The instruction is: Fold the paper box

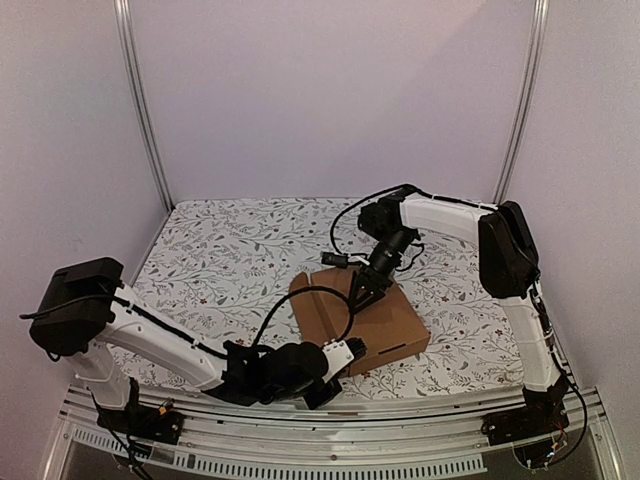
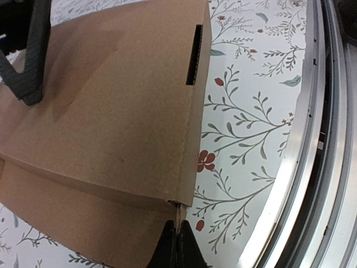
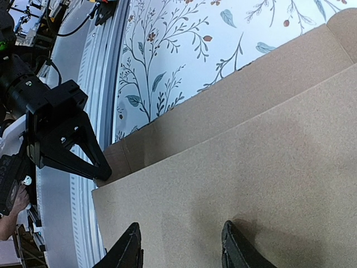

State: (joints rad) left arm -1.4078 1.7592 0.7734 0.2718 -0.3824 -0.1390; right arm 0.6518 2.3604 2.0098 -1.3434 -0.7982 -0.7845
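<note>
Paper box (image 1: 388,322) lies under half-open right gripper (image 1: 360,297); left gripper (image 1: 349,351) pinches its near corner.

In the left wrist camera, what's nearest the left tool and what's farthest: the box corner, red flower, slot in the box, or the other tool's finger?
1. Box corner, pinched in the left tool, bottom centre.
2. Red flower, just right of the box edge.
3. Slot, top centre, and right tool's finger, top left: too close to call.
</note>
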